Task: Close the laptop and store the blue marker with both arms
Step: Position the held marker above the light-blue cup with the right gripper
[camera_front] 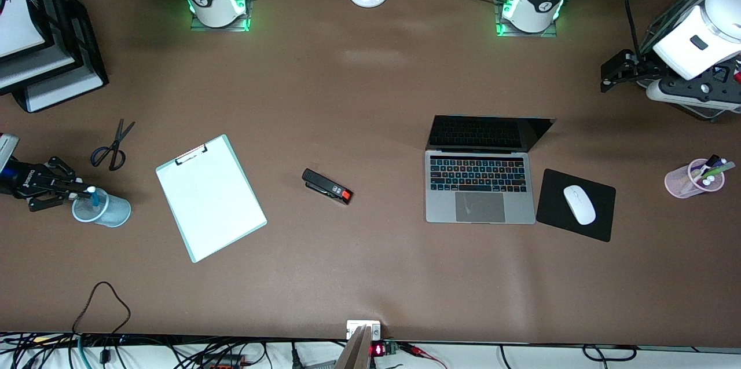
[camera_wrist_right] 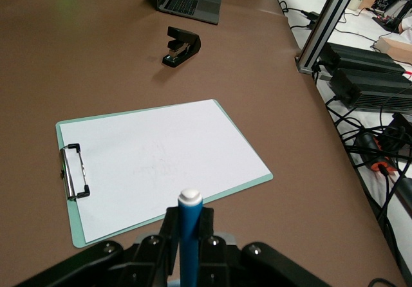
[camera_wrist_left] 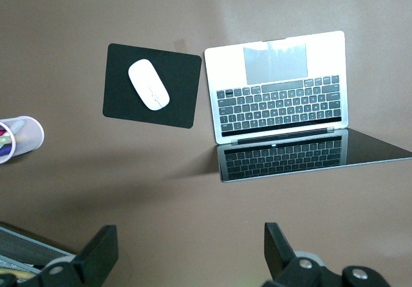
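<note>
The laptop (camera_front: 479,183) stands open on the table toward the left arm's end, its dark screen (camera_wrist_left: 309,155) upright and its keyboard lit. My right gripper (camera_front: 72,192) is shut on the blue marker (camera_front: 92,195). It holds the marker upright, white end up, with the lower part inside a light-blue cup (camera_front: 107,212) at the right arm's end. In the right wrist view the marker (camera_wrist_right: 190,229) sits clamped in the right gripper (camera_wrist_right: 188,219). My left gripper (camera_front: 605,75) hangs open over bare table near the left arm's end, with nothing between its fingers (camera_wrist_left: 103,251).
A clipboard (camera_front: 211,198), scissors (camera_front: 113,146) and black paper trays (camera_front: 46,62) lie around the cup. A stapler (camera_front: 327,186) sits mid-table. A black mouse pad (camera_front: 602,221) with a white mouse (camera_front: 579,204) lies beside the laptop. A pink pen cup (camera_front: 694,179) stands at the left arm's end.
</note>
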